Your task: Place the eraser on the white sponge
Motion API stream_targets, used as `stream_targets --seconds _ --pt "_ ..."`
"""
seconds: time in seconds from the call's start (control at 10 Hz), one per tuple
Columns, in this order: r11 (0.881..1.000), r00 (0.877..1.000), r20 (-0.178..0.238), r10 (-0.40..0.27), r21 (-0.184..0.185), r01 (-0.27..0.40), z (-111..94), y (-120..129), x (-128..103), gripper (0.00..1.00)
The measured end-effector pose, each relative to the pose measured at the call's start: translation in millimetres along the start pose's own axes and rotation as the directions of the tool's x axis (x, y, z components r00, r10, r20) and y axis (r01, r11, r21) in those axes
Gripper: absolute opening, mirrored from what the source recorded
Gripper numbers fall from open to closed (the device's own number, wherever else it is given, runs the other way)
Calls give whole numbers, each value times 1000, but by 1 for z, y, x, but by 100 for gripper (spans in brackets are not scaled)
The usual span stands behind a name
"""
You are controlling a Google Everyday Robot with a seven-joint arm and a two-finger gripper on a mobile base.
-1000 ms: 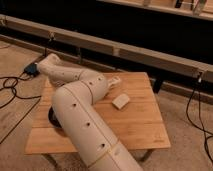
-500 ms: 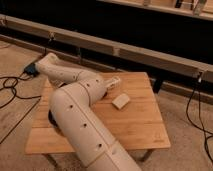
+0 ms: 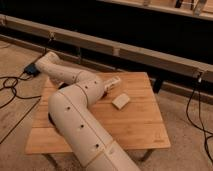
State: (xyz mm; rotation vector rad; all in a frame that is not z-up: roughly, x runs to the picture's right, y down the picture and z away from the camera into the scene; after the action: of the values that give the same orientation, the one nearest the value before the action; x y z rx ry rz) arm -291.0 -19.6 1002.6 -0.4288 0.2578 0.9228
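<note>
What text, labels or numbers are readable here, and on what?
None readable.
Arm: dark dots only, no lettering.
Hand, over the table's back part beside the sponge: no marking can be made out.
Sponge: plain.
Dark box on the floor: too blurred to read, if it carries any text.

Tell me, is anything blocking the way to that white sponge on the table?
Nothing visible lies on the white sponge; a white cup sits just behind it, apart. The gripper is over the table's back left part, and the robot's own arm sprawls between them. No eraser shows; the arm may hide it.
</note>
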Motion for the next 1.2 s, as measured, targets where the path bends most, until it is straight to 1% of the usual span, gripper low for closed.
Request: stream_targets --seconds 0.2,0.3,0.4,0.5,0.7,0.8,0.9,1.2 --pt "996 996 -2 90 -9 -90 -2 -1 -3 65" --pt "992 992 0 127 -20 -127 -3 -1 -5 65" --pt "985 986 3 168 -38 -168 -4 1 -8 65" --pt "980 981 4 195 -52 -194 -5 3 -11 65" --pt "969 971 -3 239 -61 -239 -3 4 -12 65" --pt "961 963 -10 270 -60 -271 -1 3 -12 65" --pt "957 959 -14 283 -57 -284 1 2 -11 65" --pt "932 932 -30 360 -32 -361 6 -4 -8 65"
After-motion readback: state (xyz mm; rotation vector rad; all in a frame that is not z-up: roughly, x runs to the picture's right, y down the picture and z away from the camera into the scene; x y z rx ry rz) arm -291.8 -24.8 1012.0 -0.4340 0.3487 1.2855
